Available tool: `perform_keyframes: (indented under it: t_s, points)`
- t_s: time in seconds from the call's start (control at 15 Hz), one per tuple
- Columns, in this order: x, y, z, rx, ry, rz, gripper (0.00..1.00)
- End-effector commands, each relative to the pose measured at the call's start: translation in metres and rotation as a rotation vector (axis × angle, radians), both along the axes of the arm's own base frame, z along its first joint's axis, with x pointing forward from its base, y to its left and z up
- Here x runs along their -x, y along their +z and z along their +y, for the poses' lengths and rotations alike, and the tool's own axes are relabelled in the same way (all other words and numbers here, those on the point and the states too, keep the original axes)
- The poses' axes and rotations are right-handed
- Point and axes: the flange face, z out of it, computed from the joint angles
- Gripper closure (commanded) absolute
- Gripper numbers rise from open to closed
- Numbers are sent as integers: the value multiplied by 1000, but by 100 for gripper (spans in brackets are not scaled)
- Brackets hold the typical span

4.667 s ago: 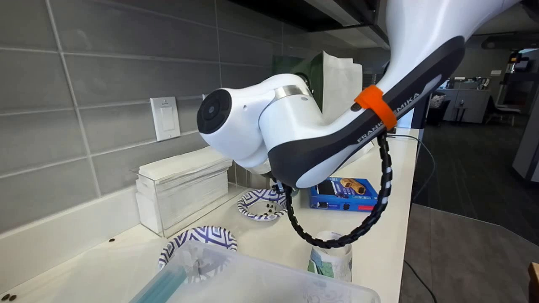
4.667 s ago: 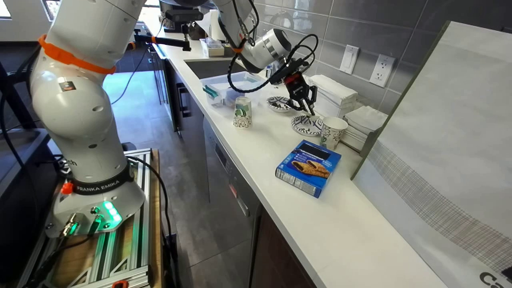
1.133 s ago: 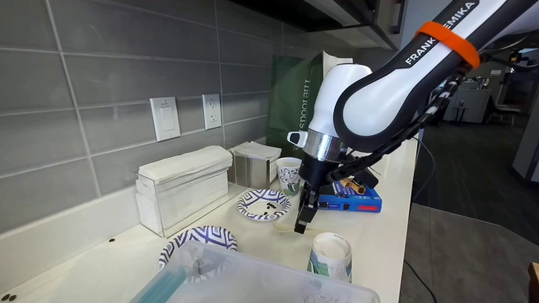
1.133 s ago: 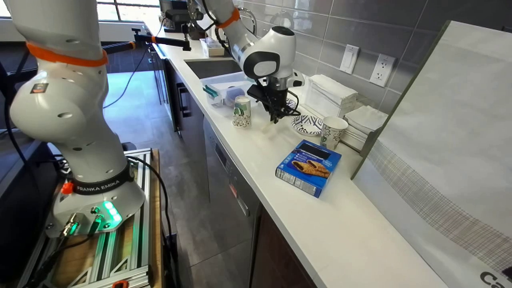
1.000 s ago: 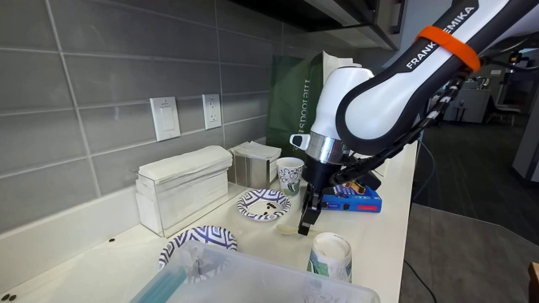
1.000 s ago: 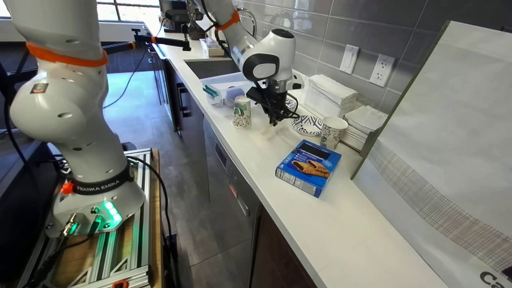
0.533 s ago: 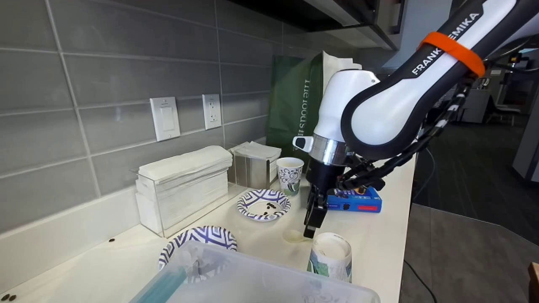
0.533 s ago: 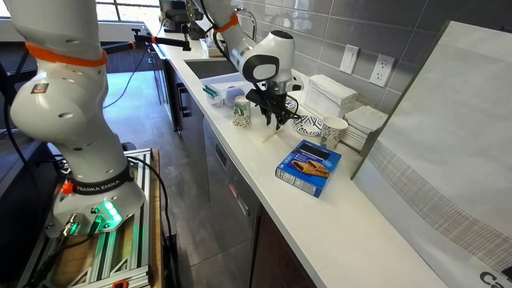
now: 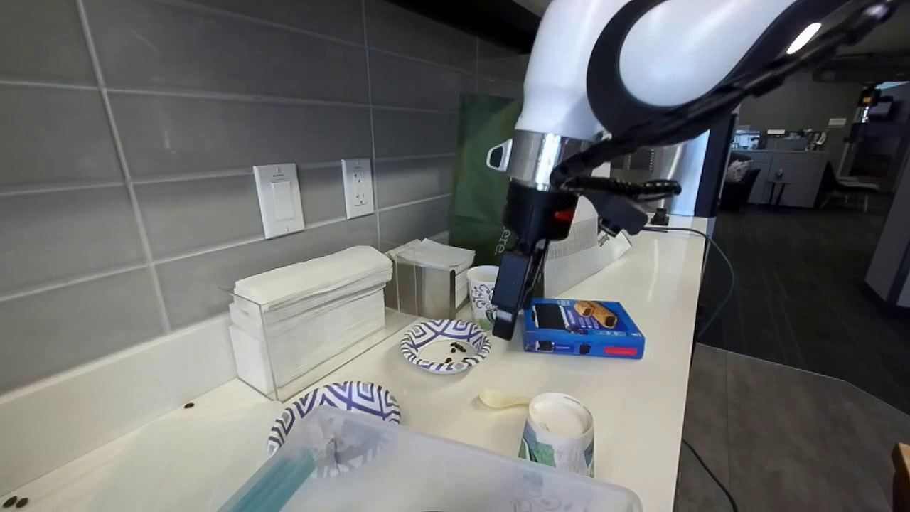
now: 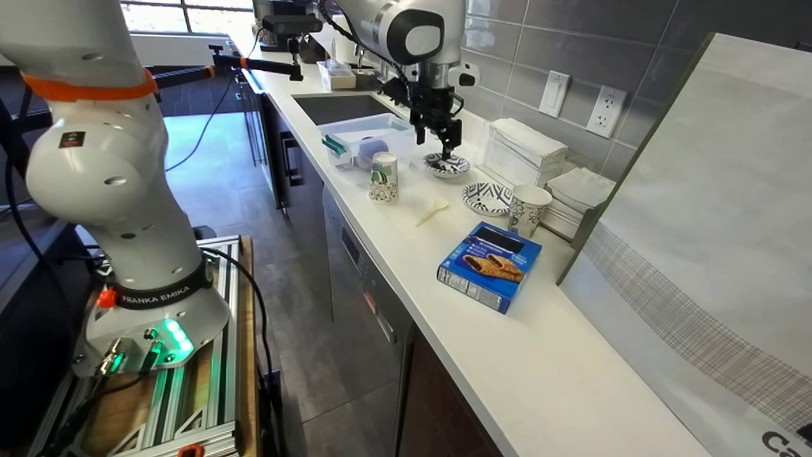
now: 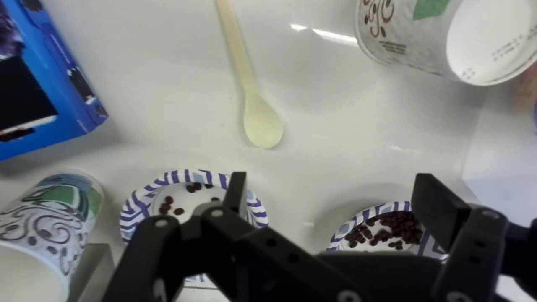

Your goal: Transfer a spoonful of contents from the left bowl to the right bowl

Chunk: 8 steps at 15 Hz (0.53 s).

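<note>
- We saw the fuller round bowl [image 11: 345, 229], patterned in blue and white and holding many small dark beans [image 11: 398, 228], below the black gripper [image 11: 335, 201], partly covered in the wrist view by the finger [image 11: 440, 205] on the right.
- We found the sparser round bowl [image 11: 140, 209], also blue-and-white, with a few scattered beans inside, below the finger on the left of that view and partly hidden by it.
- We saw the gripper hanging above the white countertop [image 11: 314, 126], released, its jaws wide apart, with countertop showing between them.
- We made out a pale yellow spoon [image 11: 248, 79] lying flat on the countertop ahead of the fingertips in the wrist view, its bowl end nearer the gripper; its material we could not tell.
- We saw an upside-down white paper cup [image 11: 402, 33] ahead and to the right of the gripper there, and an upright white paper cup [image 11: 54, 214] to its left, near a blue cardboard box [image 11: 63, 105].
- In an exterior view, a translucent plastic bin [image 9: 462, 466] stood below the gripper, nearer the camera, and we saw stacked white napkins [image 9: 313, 313] to the gripper's left.
</note>
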Motion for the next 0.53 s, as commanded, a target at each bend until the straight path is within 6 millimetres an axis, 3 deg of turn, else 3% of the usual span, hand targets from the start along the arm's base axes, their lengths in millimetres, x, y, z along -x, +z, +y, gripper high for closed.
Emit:
perform_keyframes:
  t_s: [0.0, 0.07, 0.13, 0.27, 0.47]
  points:
    - [7, 37, -6, 159, -129, -29, 0]
    - [3, 44, -10, 221, -113, -65, 0]
    - [3, 35, -5, 136, -81, -41, 0]
    - [3, 46, -9, 187, -96, -69, 1]
    - [3, 45, -10, 198, -98, -74, 0]
